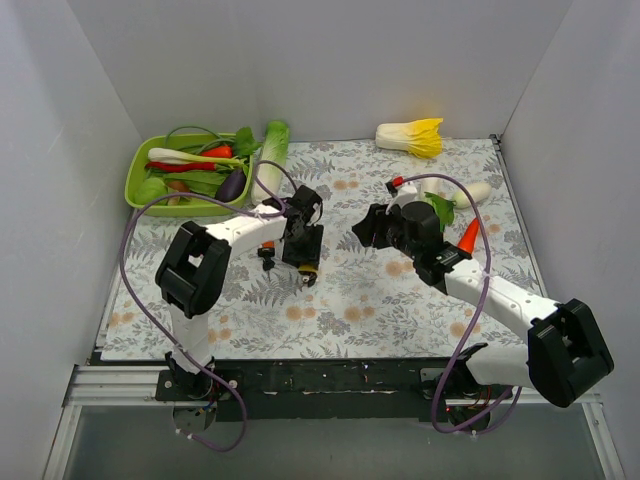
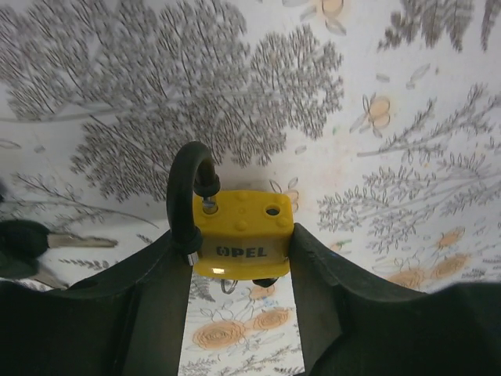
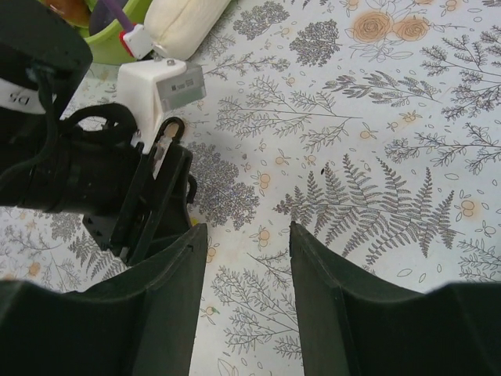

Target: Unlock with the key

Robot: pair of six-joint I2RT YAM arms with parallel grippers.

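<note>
**STATUS: PADLOCK IN LEFT TOOL, KEY ON WORKTOP**

At the far-left corner of the worktop [image 1: 380, 300], a green tray [image 1: 130, 186] holds assorted toy vegetables. A pale green cabbage [image 1: 272, 158] lies just beside its right rim.

The left tool [image 2: 239, 239] is clenched on the yellow padlock [image 2: 243, 227], with one finger against each side of the body. The padlock is near the worktop centre. It is down at the surface, not raised. Its black shackle [image 2: 186, 196] curves up on the left side of the body, and the right-hand hole in the top face stands empty. The key [image 2: 55, 240] has a black head and a metal blade. It lies flat on the worktop just left of the padlock, apart from both tools.

The right tool [image 3: 246, 229] is released. Its fingers stand apart with only the patterned worktop between them. It hangs to the right of the left tool, near it but not touching.

Further right lie a carrot [image 1: 468, 236] and a white radish [image 1: 472, 191]. A yellow-leafed cabbage [image 1: 412, 137] rests at the far edge.
</note>
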